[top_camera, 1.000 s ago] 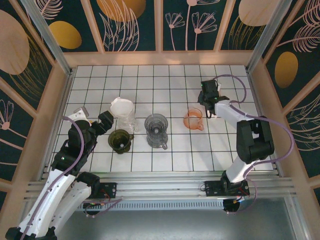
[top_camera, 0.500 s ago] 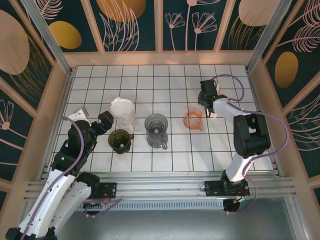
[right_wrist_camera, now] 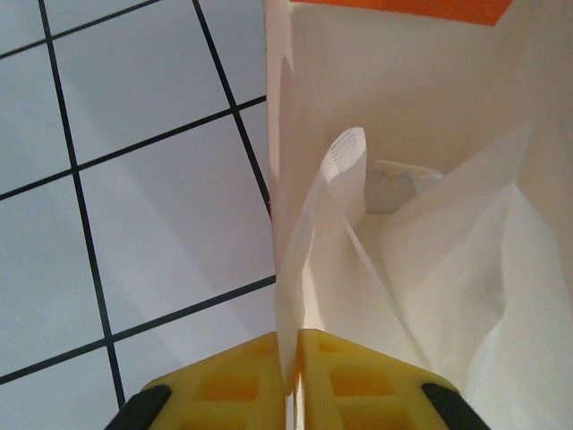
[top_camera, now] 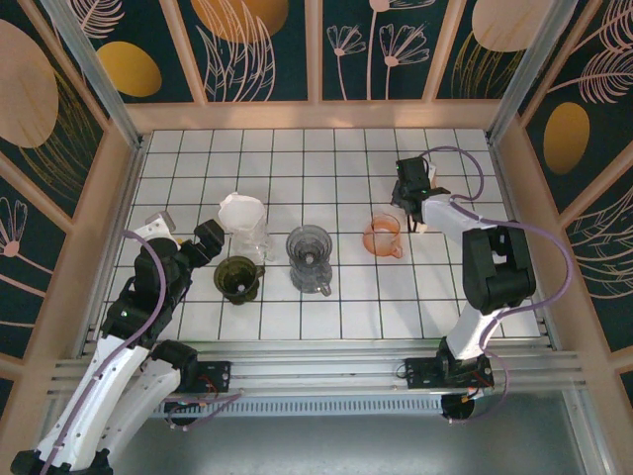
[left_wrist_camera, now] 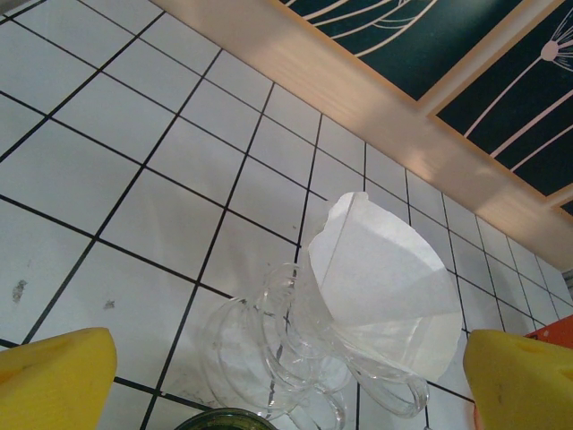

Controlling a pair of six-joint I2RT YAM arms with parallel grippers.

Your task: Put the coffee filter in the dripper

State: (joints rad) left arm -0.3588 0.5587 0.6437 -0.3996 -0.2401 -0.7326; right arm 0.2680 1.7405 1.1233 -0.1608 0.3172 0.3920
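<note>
The right gripper (right_wrist_camera: pixel 291 345) was closed flat on an edge of the white folded paper coffee filter (right_wrist_camera: pixel 403 269), at the far right of the table just beyond the orange plastic dripper (top_camera: pixel 384 236). Over the last second its forearm had swung slightly left, then halted. The filter was pinched but not yet carried. The left gripper (left_wrist_camera: pixel 286 376) stood wide open and empty, facing a clear glass dripper (left_wrist_camera: pixel 260 358) already holding a white paper cone (left_wrist_camera: pixel 385 278).
</note>
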